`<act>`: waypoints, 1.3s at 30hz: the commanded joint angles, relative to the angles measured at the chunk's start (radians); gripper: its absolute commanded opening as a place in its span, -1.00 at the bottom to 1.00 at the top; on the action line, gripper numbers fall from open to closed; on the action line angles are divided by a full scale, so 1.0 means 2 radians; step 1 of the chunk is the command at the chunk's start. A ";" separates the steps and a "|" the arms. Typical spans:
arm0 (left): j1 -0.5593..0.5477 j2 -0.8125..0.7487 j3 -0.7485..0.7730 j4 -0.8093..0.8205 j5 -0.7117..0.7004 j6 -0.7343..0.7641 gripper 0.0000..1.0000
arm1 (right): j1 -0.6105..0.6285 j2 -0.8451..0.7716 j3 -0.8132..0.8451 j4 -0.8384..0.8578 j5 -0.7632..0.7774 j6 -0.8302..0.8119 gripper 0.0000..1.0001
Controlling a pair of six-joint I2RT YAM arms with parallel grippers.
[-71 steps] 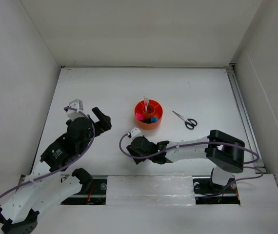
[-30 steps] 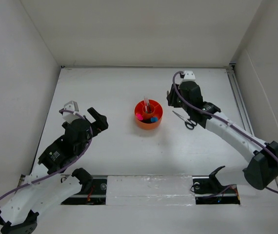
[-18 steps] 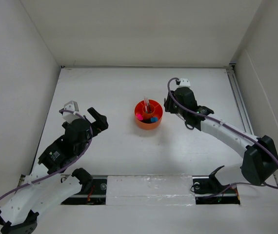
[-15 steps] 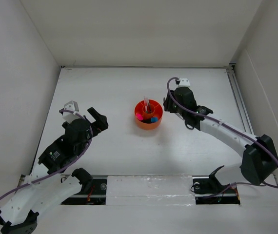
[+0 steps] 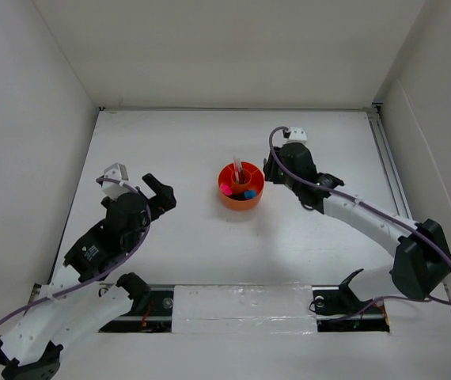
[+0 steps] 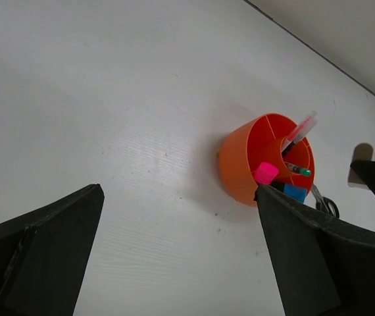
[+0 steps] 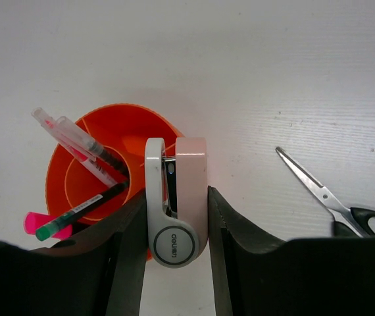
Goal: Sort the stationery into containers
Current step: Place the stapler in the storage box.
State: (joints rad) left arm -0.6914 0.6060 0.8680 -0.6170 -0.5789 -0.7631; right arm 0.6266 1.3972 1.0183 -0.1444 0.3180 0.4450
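Your left pincer (image 6: 179, 197) hangs spread wide at the near left, holding nothing, just where it was a second ago. The scissors (image 7: 319, 191) lie on the bench (image 5: 210, 142) just right of the organiser (image 5: 240, 204), not yet sorted. Farther on, your right pincer (image 7: 175, 194) is clamped on the pink-white clip (image 7: 191, 164) and has edged left to the organiser's right rim. I judge it nearly ready to drop. Earlier this arm was folded at the near centre, then swung far right.
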 commanded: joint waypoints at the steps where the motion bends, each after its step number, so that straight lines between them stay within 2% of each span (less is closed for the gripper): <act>1: 0.002 0.001 -0.012 0.052 0.003 0.016 1.00 | -0.006 -0.024 0.028 0.033 -0.003 -0.006 -1.00; 3: 0.002 0.022 -0.003 0.064 -0.046 -0.003 1.00 | -0.023 -0.029 0.028 0.041 -0.042 -0.018 -1.00; 5: 0.002 0.083 0.022 0.078 -0.084 -0.040 1.00 | -0.045 -0.029 0.032 0.042 -0.093 -0.011 -1.00; 6: 0.002 0.109 0.032 0.088 -0.095 -0.058 1.00 | -0.074 -0.024 0.032 0.034 -0.166 -0.005 -1.00; 8: 0.002 0.192 0.054 0.133 -0.087 -0.068 1.00 | -0.092 -0.032 0.038 0.017 -0.217 -0.005 -1.00; 11: 0.007 0.293 0.115 0.148 -0.059 -0.072 1.00 | -0.092 -0.074 0.019 0.017 -0.205 -0.005 -1.00; 12: 0.007 0.312 0.161 0.130 -0.059 -0.072 1.00 | -0.092 -0.083 0.019 -0.004 -0.197 -0.005 -1.00; 15: 0.011 0.350 0.222 0.095 -0.065 -0.059 1.00 | -0.098 -0.116 0.038 -0.046 -0.180 0.015 -1.00; 16: 0.011 0.350 0.254 0.089 -0.073 -0.054 1.00 | -0.102 -0.122 0.045 -0.072 -0.174 0.015 -1.00; 18: 0.011 0.342 0.269 0.082 -0.084 -0.054 1.00 | -0.102 -0.144 0.051 -0.081 -0.174 0.021 -1.00; 21: 0.011 0.315 0.244 0.081 -0.084 -0.080 1.00 | -0.107 -0.149 0.056 -0.109 -0.169 0.026 -1.00; 26: 0.011 0.281 0.186 0.038 -0.056 -0.124 1.00 | -0.112 -0.100 0.056 -0.120 -0.164 0.021 -1.00; 31: 0.011 0.272 0.191 -0.021 -0.040 -0.117 1.00 | -0.107 -0.044 0.086 -0.127 -0.158 0.036 -1.00; 39: 0.011 0.216 0.137 0.002 0.016 -0.106 1.00 | -0.072 0.016 0.129 -0.132 -0.104 0.058 -1.00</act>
State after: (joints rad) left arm -0.6720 1.0847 1.1591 -0.6205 -0.5907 -0.9695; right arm 0.4511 1.4322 1.2102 -0.4347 0.0444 0.5331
